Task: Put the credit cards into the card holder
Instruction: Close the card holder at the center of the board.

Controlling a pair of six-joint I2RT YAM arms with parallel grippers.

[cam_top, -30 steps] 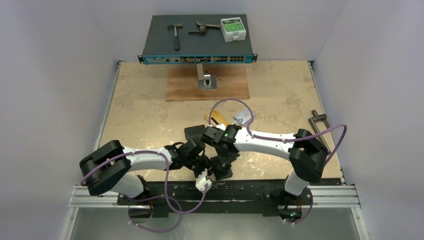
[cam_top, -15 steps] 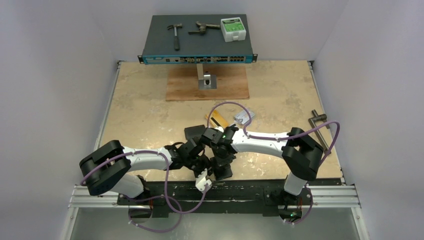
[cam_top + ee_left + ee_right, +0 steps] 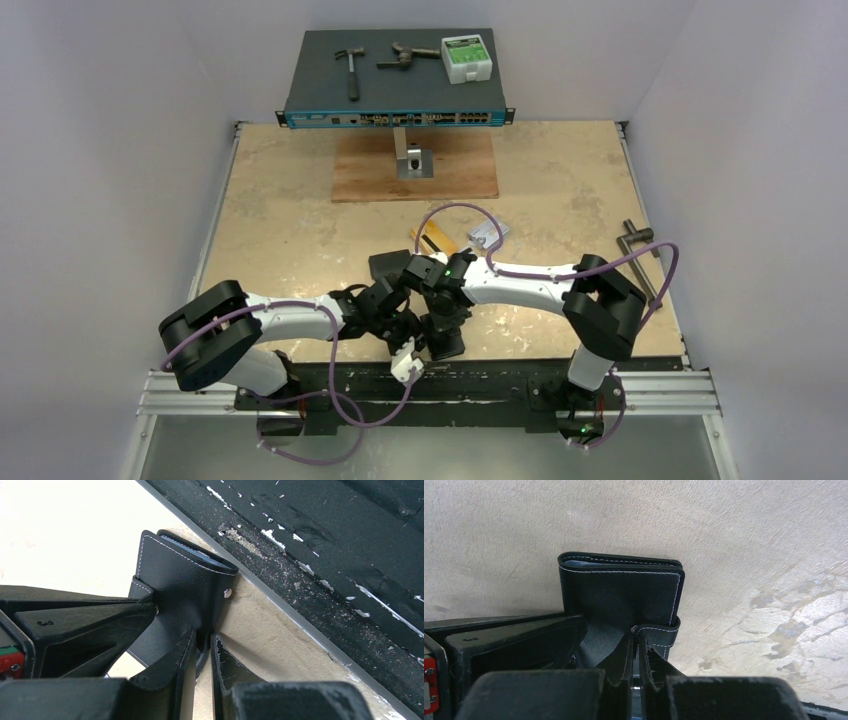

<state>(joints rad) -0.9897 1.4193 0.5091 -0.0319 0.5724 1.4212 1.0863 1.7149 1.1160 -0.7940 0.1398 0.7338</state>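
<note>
The card holder [image 3: 447, 342] is a black folded wallet with a snap stud, lying near the table's front edge, also seen as card holder [image 3: 185, 585] and card holder [image 3: 624, 595]. My left gripper [image 3: 204, 637] is shut on one lower edge of it. My right gripper [image 3: 635, 632] is shut on its stitched snap tab [image 3: 664, 632]. In the top view both grippers meet over it, the left gripper [image 3: 410, 328] and the right gripper [image 3: 440, 318]. Two credit cards lie farther back: a gold-orange card [image 3: 432, 238] and a silver-grey card [image 3: 487, 234].
A plain black pouch [image 3: 386, 264] lies just behind the wrists. A wooden board [image 3: 415, 170] with a metal bracket and a network switch [image 3: 395, 85] carrying tools stand at the back. A metal crank [image 3: 636, 240] lies at the right. The dark front rail [image 3: 320, 580] runs right beside the holder.
The right arm's elbow has swung a little to the left. The shut right gripper has moved a little down and sideways, while the left gripper keeps the same hold on the card holder, which has not moved.
</note>
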